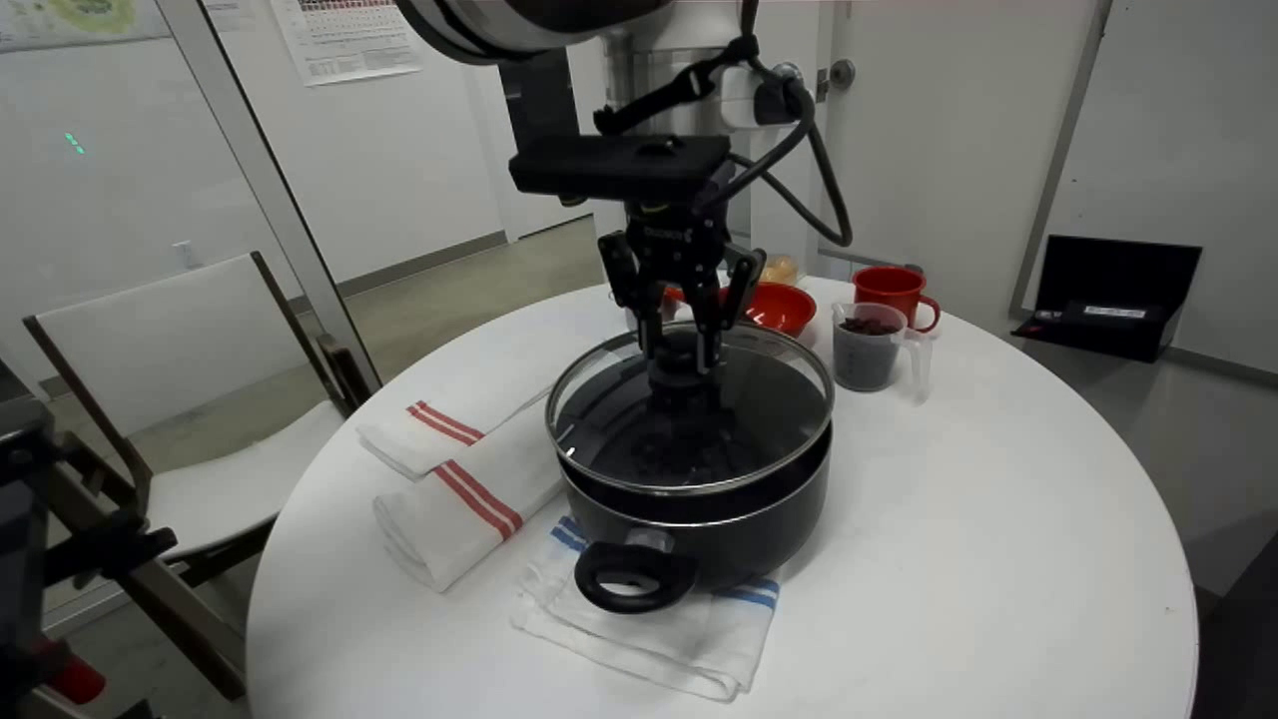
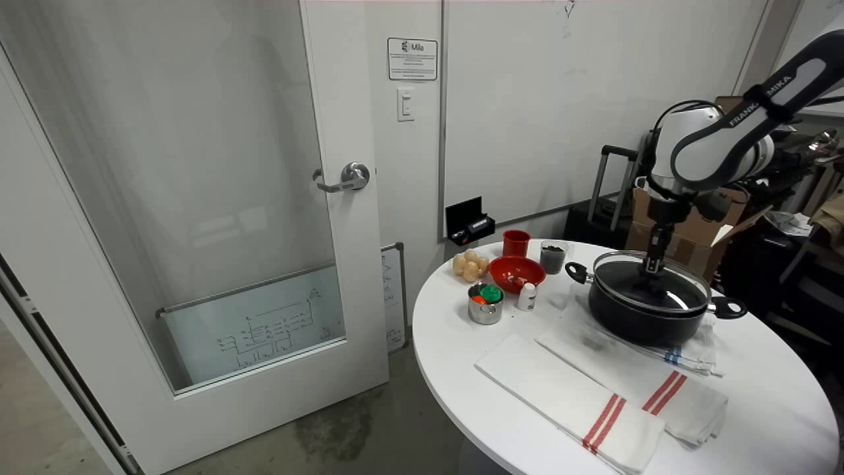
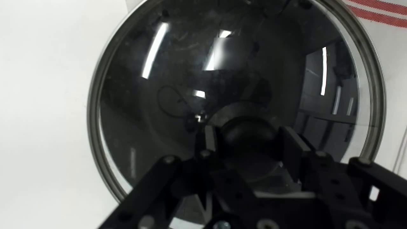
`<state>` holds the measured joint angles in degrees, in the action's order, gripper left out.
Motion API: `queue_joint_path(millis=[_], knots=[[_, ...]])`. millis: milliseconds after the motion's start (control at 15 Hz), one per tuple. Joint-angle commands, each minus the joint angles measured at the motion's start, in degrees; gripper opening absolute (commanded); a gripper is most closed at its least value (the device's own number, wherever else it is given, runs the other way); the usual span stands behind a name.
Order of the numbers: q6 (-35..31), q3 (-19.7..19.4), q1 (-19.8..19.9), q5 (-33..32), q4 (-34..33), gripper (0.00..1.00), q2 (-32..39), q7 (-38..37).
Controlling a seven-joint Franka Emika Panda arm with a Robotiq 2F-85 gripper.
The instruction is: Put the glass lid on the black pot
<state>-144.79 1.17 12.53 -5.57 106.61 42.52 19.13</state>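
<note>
Wrist view: glass lid (image 3: 178,133) cut off at top, lower part hidden behind gripper (image 3: 248,135); gripper blurred, cut off at bottom. Red-striped towel (image 3: 381,12) cut off at corner.
In an exterior view: black pot (image 1: 744,547) covers part of blue-striped towel (image 1: 659,639), far handle hidden; red bowl (image 1: 783,306) partly hidden; poster (image 1: 344,42) cut off at top.
In an exterior view: red mug (image 2: 515,245) handle hidden; wall sign (image 2: 413,59) print, white bottle (image 2: 527,298) label too small to read.
Both exterior views: robot arm (image 1: 559,20), table (image 1: 998,559) cut off.
</note>
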Motion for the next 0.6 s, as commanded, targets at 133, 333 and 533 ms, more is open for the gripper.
queue_joint_path(millis=[133, 333, 533], knots=[[2.16, 0.20, 0.73, 1.94, -2.46, 0.25, 0.77, 0.21], [2.37, 0.24, 1.05, 2.29, -2.94, 0.25, 1.29, 0.27], [2.67, 0.27, 1.22, 2.54, -3.38, 0.25, 1.66, 0.32]])
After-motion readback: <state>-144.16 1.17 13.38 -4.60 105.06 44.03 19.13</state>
